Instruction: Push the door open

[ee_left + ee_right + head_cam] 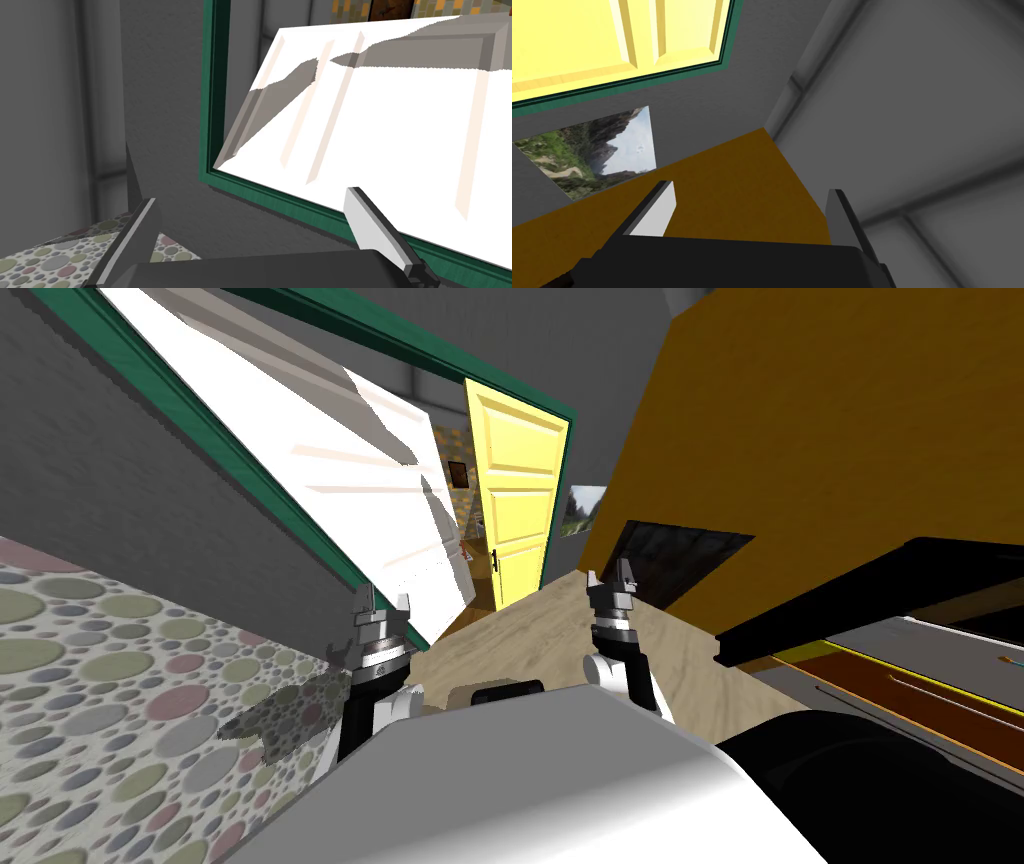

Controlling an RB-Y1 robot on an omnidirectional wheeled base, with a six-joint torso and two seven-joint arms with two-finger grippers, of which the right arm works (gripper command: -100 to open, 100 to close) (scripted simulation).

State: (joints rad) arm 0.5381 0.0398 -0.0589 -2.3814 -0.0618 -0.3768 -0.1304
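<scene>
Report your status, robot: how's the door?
Left gripper open by white panelled door; right gripper open, empty. Door ajar in green frame. Nothing in the way.

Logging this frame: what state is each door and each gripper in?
white door: partly open, swung away from its green frame, with a gap past its free edge.
yellow door: cannot tell whether open or shut.
left gripper: open, empty, pointing at the frame and white door.
right gripper: open, empty.
</scene>
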